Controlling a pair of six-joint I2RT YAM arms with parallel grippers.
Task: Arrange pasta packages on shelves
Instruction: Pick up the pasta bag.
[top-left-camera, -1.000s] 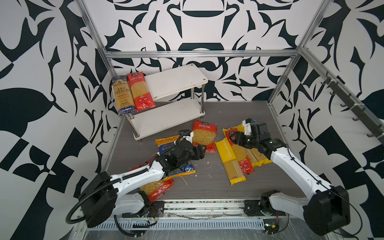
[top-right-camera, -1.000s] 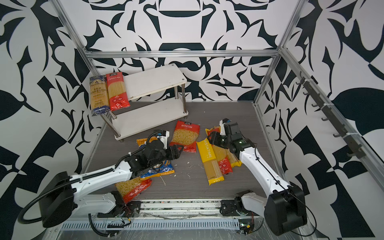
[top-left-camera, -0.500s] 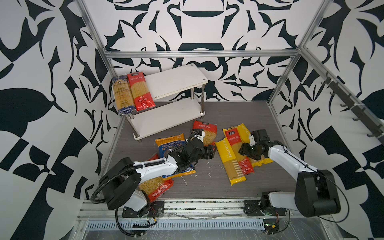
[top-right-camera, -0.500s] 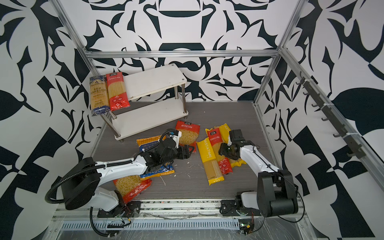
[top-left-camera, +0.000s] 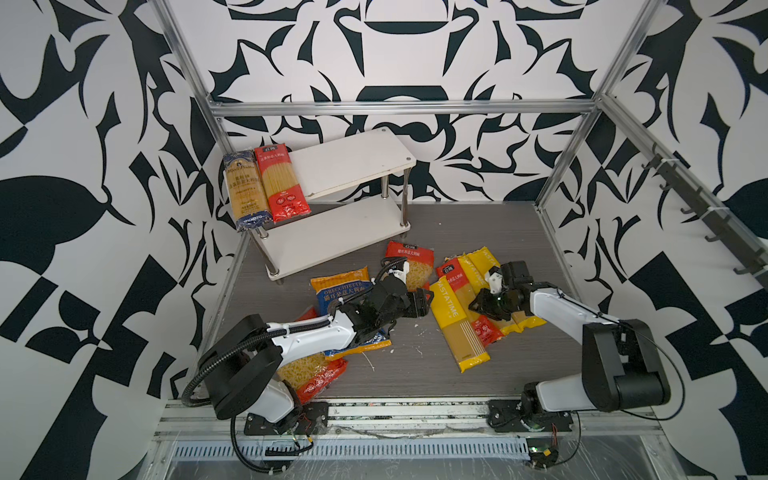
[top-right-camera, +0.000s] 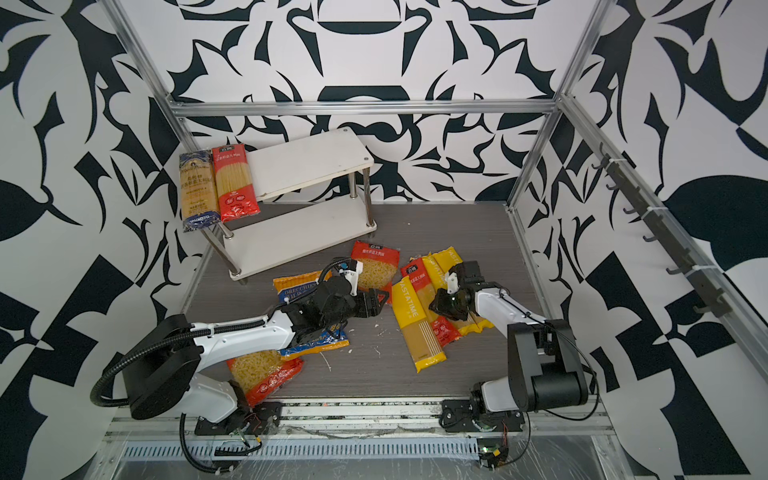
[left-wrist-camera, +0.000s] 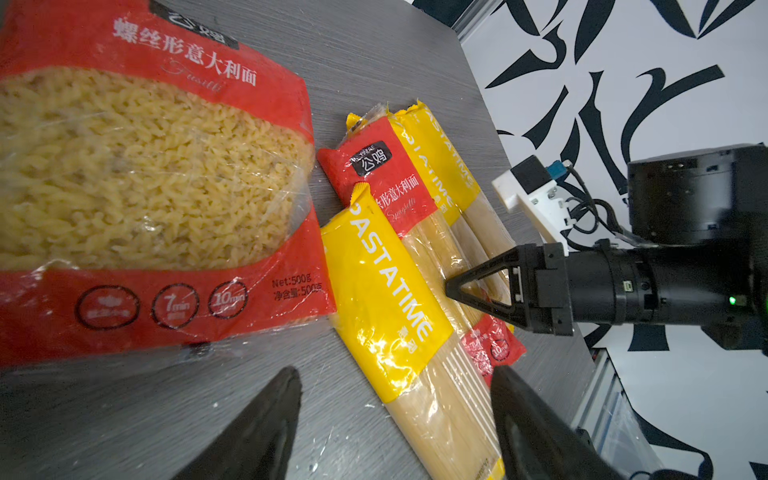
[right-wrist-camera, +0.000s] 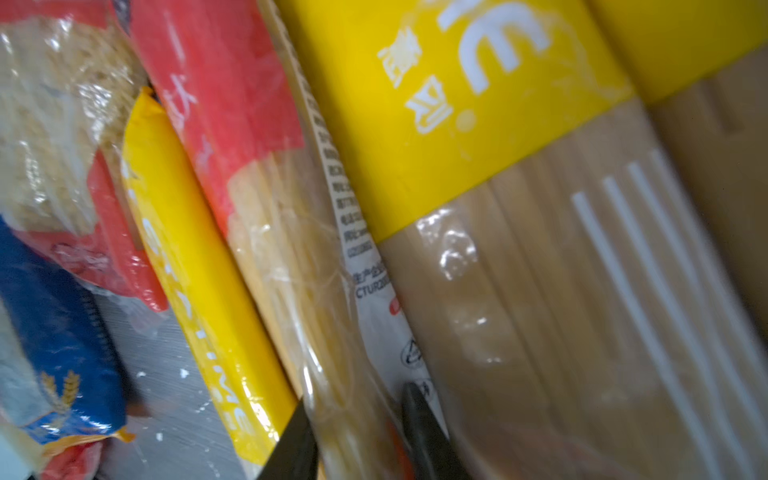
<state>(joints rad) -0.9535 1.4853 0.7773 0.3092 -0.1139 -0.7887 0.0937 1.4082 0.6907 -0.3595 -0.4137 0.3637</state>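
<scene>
While the red spaghetti pack (top-left-camera: 456, 280) lies front to back, the right end effector (right-wrist-camera: 359, 432) pinches narrowly across it.

Robot lab cell: aluminium frame (top-left-camera: 399, 109), patterned walls (top-left-camera: 83, 124).

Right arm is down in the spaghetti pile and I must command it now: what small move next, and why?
Probably lift the right hand slightly, straight up. Its fingers sit either side of the red spaghetti pack, seemingly gripping it; yellow packs lie tight against both sides. A small lift would test the grip.
</scene>
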